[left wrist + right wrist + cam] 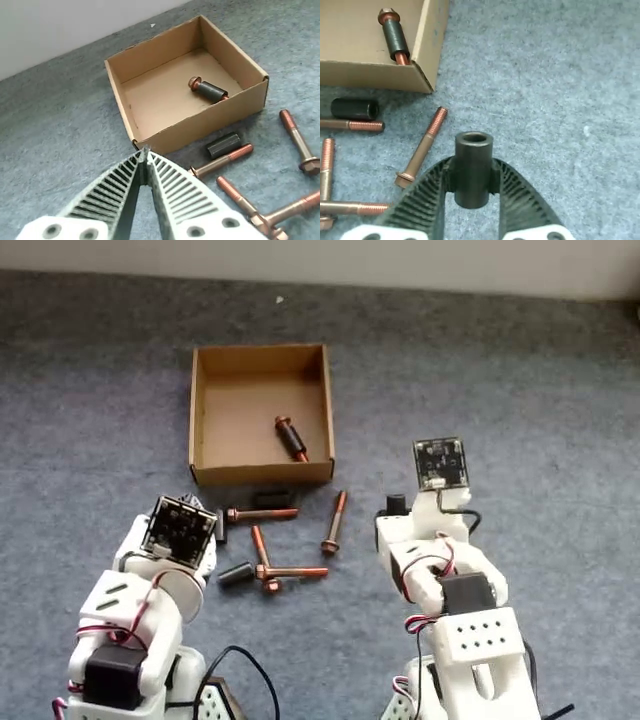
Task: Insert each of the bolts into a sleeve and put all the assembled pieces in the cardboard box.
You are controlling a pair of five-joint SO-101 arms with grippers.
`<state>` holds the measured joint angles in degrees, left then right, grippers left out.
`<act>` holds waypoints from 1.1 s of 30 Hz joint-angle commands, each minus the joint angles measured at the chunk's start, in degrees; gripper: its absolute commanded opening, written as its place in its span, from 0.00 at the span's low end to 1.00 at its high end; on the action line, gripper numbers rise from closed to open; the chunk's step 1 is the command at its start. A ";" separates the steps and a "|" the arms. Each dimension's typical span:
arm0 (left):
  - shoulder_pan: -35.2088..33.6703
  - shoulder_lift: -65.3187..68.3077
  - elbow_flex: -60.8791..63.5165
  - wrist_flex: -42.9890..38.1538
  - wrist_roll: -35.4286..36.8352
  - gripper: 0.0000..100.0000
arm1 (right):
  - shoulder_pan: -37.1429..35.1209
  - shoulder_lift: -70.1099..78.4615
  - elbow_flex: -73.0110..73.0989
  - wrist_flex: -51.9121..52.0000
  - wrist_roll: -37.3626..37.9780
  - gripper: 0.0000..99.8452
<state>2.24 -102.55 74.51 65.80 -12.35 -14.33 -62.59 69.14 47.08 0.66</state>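
One of the pieces is finished, by my reckoning: a bolt already wearing its sleeve (pixel 292 439) lies inside the cardboard box (pixel 260 476), well ahead of both my grippers and nearer my left one. The rest is still to do. My right gripper (pixel 471 161) is clamped on a black sleeve (pixel 472 172), held upright with its open bore facing up and free to take a bolt. My left gripper (pixel 146 152) is closed on nothing, its ribbed fingers pressed tip to tip, hanging over the carpet (pixel 520 400) just short of the box's near wall. Four loose bolts lie on the carpet between my two grippers. The single bolt (pixel 422 147) closest to my right jaws lies just ahead of them, off toward my left arm, threads pointing at the box corner. Another bolt (pixel 222 159) rests just ahead of my left jaws, with a spare sleeve (pixel 224 144) beside it against the box wall. Two crossed bolts (pixel 270 565) lie nearer my left arm's base, and a second spare sleeve (pixel 235 573) sits beside them. So I judge one assembly boxed and four bolts waiting. The step in hand seems to be getting a bolt into the sleeve I hold, and my left jaws would have to open first to pick one up.
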 commanded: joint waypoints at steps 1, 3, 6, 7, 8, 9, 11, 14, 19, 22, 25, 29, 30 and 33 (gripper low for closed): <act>4.26 4.70 -6.20 1.93 -0.88 0.01 | 1.63 -1.80 -0.75 -1.10 -0.62 0.00; 5.76 10.68 -8.92 1.85 -0.88 0.01 | 3.38 -2.07 -0.75 -1.10 -0.62 0.00; 7.52 22.02 -13.58 1.67 -0.88 0.01 | 5.32 -2.07 -0.66 -2.24 -0.70 0.00; 8.04 25.54 -14.99 1.67 -0.88 0.01 | 5.85 -1.98 -0.57 -3.12 -0.70 0.00; 8.84 29.14 -16.57 1.58 -0.79 0.01 | 6.29 -1.71 -0.57 -3.56 -0.70 0.00; 9.54 32.22 -17.89 1.58 -0.79 0.01 | 6.46 -1.71 -0.57 -3.74 -0.70 0.00; 11.65 38.90 -20.26 1.58 -0.79 0.01 | 6.99 -1.80 0.04 -3.91 -0.70 0.00; 15.34 48.04 -22.46 1.58 -0.97 0.01 | 6.99 -2.07 0.22 -3.91 -0.70 0.00; 21.05 61.67 -24.66 1.58 -0.97 0.13 | 7.16 -2.07 0.22 -3.91 -0.70 0.00; 23.69 69.58 -26.15 1.58 -0.79 0.20 | 8.66 -2.07 0.22 -3.91 -0.70 0.00; 26.15 77.58 -28.44 1.49 -1.05 0.20 | 9.27 -2.07 0.31 -4.97 -0.70 0.00; 28.35 87.87 -31.43 -1.49 -1.05 0.20 | 9.27 -1.98 0.31 -5.41 -0.70 0.00; 28.35 90.24 -32.31 -2.55 -1.05 0.20 | 9.27 -1.98 0.31 -5.41 -0.70 0.00; 27.56 97.19 -35.56 -3.52 -1.05 0.20 | 9.27 -1.98 0.31 -5.41 -0.70 0.00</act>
<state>29.76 -12.53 44.35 64.13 -12.79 -5.71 -63.30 70.02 43.12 0.66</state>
